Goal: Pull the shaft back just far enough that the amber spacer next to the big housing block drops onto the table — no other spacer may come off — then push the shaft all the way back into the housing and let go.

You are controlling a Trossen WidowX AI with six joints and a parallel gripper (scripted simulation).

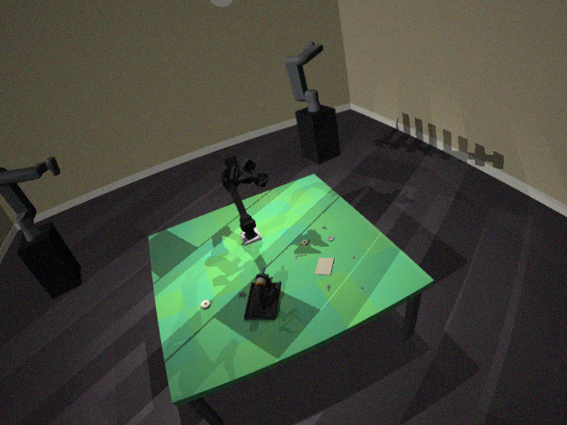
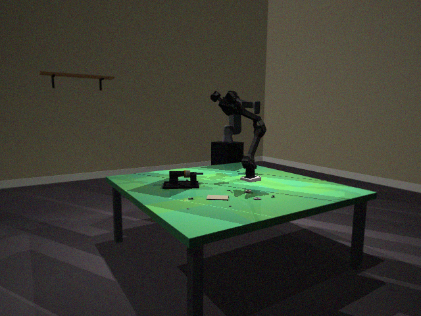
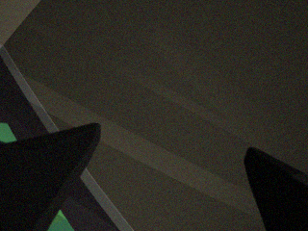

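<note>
The dark housing block (image 1: 260, 295) (image 2: 173, 178) stands on a black base plate (image 1: 261, 314) (image 2: 181, 186). The amber spacer (image 2: 185, 174) sits beside the block, on the side toward the thinner end post (image 2: 193, 178). A paler band shows beside the amber one; individual spacers are too small to count. The shaft (image 1: 263, 271) (image 2: 199, 173) sticks out past the post toward the arm's base. My gripper (image 1: 255, 173) (image 3: 173, 142) is open and empty, high above the table and well away from the shaft. The wrist view shows mainly wall between the fingers.
A pale flat block (image 1: 325, 266) (image 2: 217, 197) lies on the green table (image 1: 220, 366) (image 2: 210, 222). Ring-shaped pieces (image 1: 205, 304) (image 1: 330, 238) (image 2: 257, 198) and several small dark bits lie about. Two grey arms on black pedestals stand beyond the table.
</note>
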